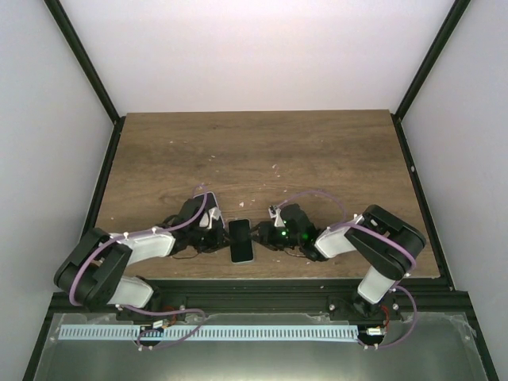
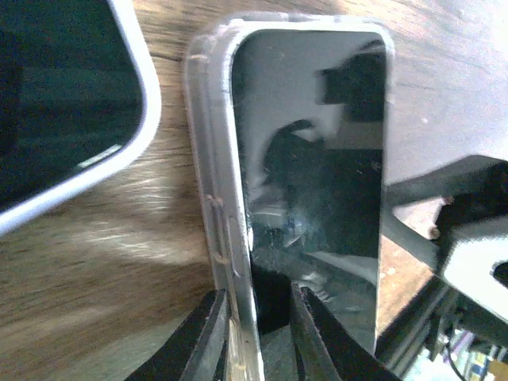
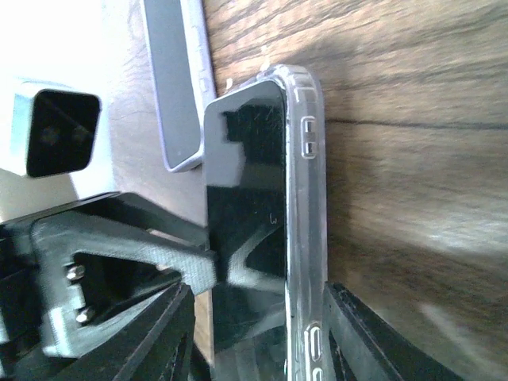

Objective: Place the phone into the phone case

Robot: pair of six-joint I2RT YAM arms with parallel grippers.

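Observation:
The phone (image 1: 241, 240) lies dark screen up near the table's front edge, between my two grippers. It sits inside the clear phone case (image 2: 208, 159), whose wall with button bumps runs along the phone (image 2: 317, 159). My left gripper (image 1: 223, 238) is shut on that long edge. In the left wrist view its gripper (image 2: 255, 305) has one finger outside the case wall and the other on the screen. My right gripper (image 1: 259, 236) stands open at the other side. It straddles (image 3: 258, 294) the phone's edge, with the case (image 3: 305, 198) against one finger and a sliver of wood beside the other.
A second flat device with a dark face and a pale lavender rim (image 2: 71, 103) lies on the wood just beyond the phone (image 3: 178, 95). The left arm's black finger (image 3: 127, 254) reaches across to the screen. The table's front edge and metal rail (image 1: 254, 282) run close behind the grippers.

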